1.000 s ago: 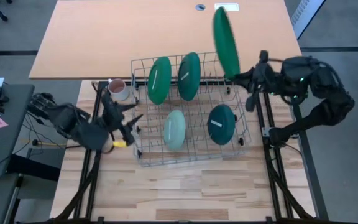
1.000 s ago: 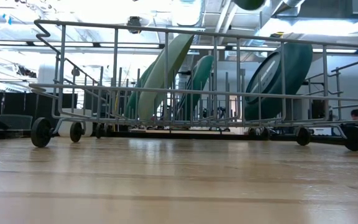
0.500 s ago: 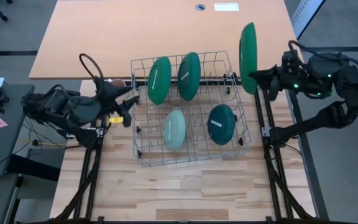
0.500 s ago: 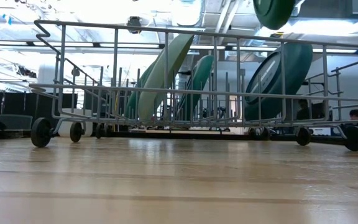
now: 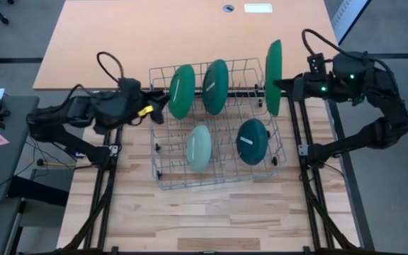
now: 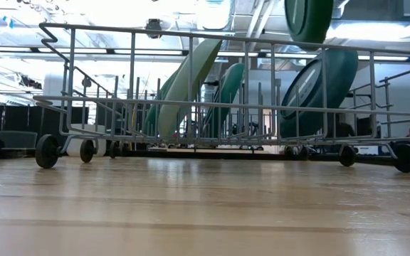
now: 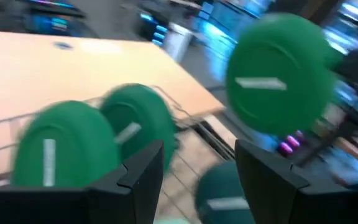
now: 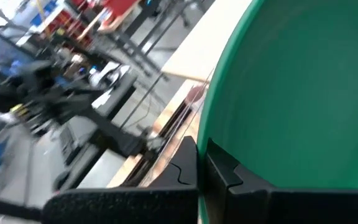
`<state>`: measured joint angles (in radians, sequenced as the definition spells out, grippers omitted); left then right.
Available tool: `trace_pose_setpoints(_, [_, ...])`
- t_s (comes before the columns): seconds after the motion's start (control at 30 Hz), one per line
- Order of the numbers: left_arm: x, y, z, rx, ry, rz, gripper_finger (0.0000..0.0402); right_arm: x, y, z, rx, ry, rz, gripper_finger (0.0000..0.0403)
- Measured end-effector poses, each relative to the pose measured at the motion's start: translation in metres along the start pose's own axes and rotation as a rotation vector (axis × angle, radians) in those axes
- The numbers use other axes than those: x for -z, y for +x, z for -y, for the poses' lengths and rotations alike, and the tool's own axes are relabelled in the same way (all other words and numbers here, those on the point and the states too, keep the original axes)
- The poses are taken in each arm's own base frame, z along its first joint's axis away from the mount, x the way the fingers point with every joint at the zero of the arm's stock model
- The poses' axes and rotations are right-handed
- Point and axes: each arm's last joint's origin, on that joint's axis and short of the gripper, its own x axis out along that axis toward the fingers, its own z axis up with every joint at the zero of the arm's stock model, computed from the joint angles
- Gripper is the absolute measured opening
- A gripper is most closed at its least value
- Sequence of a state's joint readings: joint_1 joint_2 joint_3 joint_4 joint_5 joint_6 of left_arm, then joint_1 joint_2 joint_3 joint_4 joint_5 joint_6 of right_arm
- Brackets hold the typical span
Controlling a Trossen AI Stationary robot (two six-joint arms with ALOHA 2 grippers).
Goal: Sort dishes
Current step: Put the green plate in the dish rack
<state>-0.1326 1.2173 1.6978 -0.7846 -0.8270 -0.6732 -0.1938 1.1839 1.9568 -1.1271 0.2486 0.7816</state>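
Pale planks form the desk [image 5: 211,219] on which a wheeled wire dish rack [image 5: 163,177] stands, with a larger orange tabletop [image 5: 119,42] behind it. Four plates stand on edge in the rack: two large dark green plates [image 5: 182,91] side by side in the far row, and in the near row a small pale mint plate [image 5: 199,147] beside a smaller dark teal plate [image 5: 252,141]. The third large dark green plate [image 5: 273,67] is in my right claw [image 5: 289,83], whose fingers are pinched tight on its rim; it is held vertical and edge-on above the rack's far right corner, and the low view shows its lower edge just above the top wire. Step in hand, by my judgement: racking this last plate. The next move calls for lowering it straight between the tines of the far row, to the right of the two green plates, keeping it upright so it does not strike the wire or its neighbour, and only then letting go. My right arm reaches in level from the right side, elbow folded back. My left claw [image 5: 154,110] hovers at the rack's far left corner, fingers partly spread and holding nothing, pointing across the rack toward the plates.
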Motion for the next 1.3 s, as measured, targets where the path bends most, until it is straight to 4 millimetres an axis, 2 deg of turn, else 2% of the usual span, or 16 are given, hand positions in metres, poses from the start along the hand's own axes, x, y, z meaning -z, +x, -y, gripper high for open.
trace_pose_setpoints(0.13, [0.006, 0.016, 0.003, -0.105, -0.068, 0.052, 0.0189, -0.005, 0.006, 0.004, -0.067, 0.000, -0.080, 0.0004])
trace_pose_setpoints(0.3, [0.021, 0.040, 0.018, -0.128, -0.073, 0.042, 0.0189, -0.014, 0.016, 0.012, -0.124, -0.007, -0.133, 0.0004])
trace_pose_setpoints(0.57, [0.039, 0.068, 0.042, -0.039, -0.141, 0.016, 0.0189, -0.034, 0.015, 0.021, -0.247, 0.037, -0.109, 0.0004])
trace_pose_setpoints(0.73, [0.033, 0.067, 0.048, 0.046, -0.201, 0.029, 0.0189, -0.042, 0.020, 0.023, -0.247, 0.048, -0.059, 0.0004])
trace_pose_setpoints(0.93, [0.019, 0.054, 0.046, 0.174, -0.114, 0.011, 0.0189, -0.049, 0.022, 0.018, -0.273, 0.140, 0.022, 0.0004])
trace_pose_setpoints(1.13, [0.003, 0.033, 0.036, 0.258, -0.099, 0.002, 0.0189, -0.053, 0.021, -0.002, -0.364, 0.155, 0.147, 0.0004])
trace_pose_setpoints(1.3, [-0.003, 0.023, 0.027, 0.254, 0.025, 0.012, 0.0189, -0.046, 0.018, -0.020, -0.392, 0.170, 0.215, 0.0004])
